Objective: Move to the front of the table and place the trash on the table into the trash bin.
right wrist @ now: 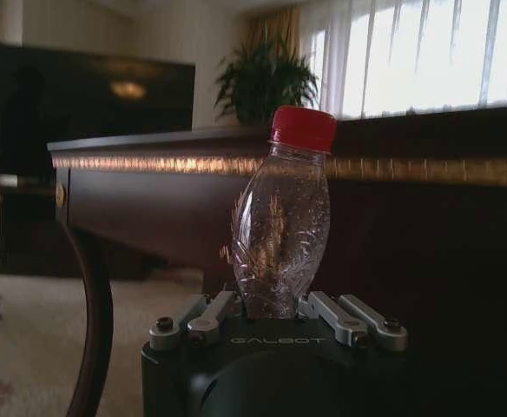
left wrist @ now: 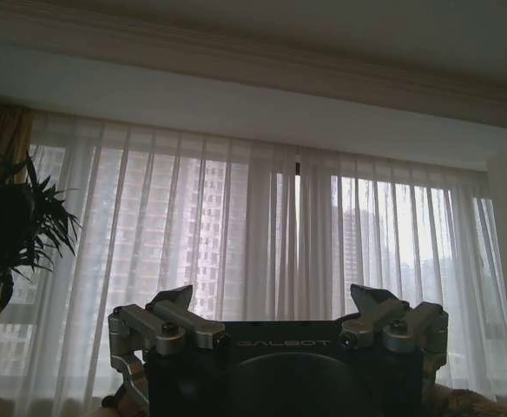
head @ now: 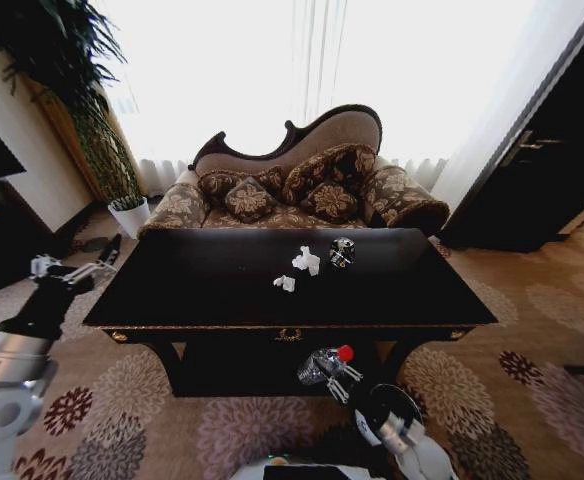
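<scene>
the surface (head: 222, 290) stands straight ahead in the head view, its long side running left to right, with the patterned sofa (head: 302, 190) behind it. on its top, a little right of the middle, lies the trash: one white tissue lump (head: 307, 261), a smaller white tissue lump (head: 285, 283) just nearer and to its left, and the shiny black-and-white can (head: 342, 252) just right of the larger lump, toward the sofa side. which way the can's long axis points is too small to tell.

the right hand (head: 338, 375) is low in front of the surface, below the gold trim of its near edge, pinching a clear plastic bottle (right wrist: 279, 234) with a red cap. in the right wrist view the bottle sits upright between the fingers (right wrist: 203, 314), long axis running across the way the fingers point, cap end up; the gold-edged surface (right wrist: 193, 161) is close behind it.

the left hand (head: 80, 268) hangs off the left end of the surface, held up and spread wide, nothing between its fingers (left wrist: 180, 326), facing the curtained window (left wrist: 262, 243).
</scene>
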`<state>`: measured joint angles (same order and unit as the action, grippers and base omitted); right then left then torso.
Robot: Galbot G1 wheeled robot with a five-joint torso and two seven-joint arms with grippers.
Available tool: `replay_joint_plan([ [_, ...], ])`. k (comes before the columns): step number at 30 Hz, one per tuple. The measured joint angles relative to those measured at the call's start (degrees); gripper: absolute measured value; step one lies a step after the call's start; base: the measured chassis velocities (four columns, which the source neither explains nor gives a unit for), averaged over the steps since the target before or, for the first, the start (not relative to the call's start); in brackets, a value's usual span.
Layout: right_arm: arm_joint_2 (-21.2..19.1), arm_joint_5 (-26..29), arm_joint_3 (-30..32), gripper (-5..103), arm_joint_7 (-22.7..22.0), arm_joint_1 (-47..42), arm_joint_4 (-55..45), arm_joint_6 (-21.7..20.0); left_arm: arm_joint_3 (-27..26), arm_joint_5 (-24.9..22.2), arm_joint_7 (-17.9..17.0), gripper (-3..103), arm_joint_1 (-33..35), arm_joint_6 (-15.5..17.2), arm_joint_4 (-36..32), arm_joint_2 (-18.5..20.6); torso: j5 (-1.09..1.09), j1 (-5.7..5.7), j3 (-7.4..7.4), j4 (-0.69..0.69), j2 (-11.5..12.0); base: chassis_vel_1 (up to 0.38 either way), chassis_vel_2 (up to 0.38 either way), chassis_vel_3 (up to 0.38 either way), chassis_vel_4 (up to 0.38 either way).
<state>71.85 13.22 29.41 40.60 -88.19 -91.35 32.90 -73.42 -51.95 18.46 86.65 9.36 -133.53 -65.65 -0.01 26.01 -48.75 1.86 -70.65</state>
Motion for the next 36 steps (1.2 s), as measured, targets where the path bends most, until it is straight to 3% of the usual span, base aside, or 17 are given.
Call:
replay_joint_plan([
  [8,-2.81,-6.76,-1.60,23,-4.55,5.94,12.93,-0.30,-2.67,-1.03,-0.06,100,1.23,0.28,-0.86,0.14,0.01,0.00,0.00,0.00,0.00,0.000,0.000,0.000,0.000],
  [16,-6.34,-9.61,-4.00,23,-13.84,12.48,28.96,-7.95,-4.37,-1.05,-0.06,100,3.62,0.58,-3.20,-0.91,0.01,0.00,0.00,0.01,0.00,0.000,0.000,0.000,0.000],
  [20,-6.75,-9.57,-5.06,23,-18.63,15.43,32.97,-11.41,-5.49,-1.17,-0.07,100,4.91,0.66,-4.36,-1.26,0.01,0.00,0.00,0.00,0.00,0.000,0.000,0.000,0.000],
  [28,-8.59,-7.19,-6.15,23,-21.74,19.77,37.26,-14.25,-8.18,-2.41,-0.11,100,7.17,0.71,-6.10,-1.89,0.01,0.00,0.00,0.00,0.00,0.000,0.000,0.000,0.000],
  [36,-10.60,-11.86,-4.94,23,-26.88,23.15,42.92,-18.00,-10.07,-3.34,-0.18,100,8.73,0.84,-7.41,-2.30,0.01,0.00,0.00,0.00,0.00,0.000,0.000,0.000,0.000],
])
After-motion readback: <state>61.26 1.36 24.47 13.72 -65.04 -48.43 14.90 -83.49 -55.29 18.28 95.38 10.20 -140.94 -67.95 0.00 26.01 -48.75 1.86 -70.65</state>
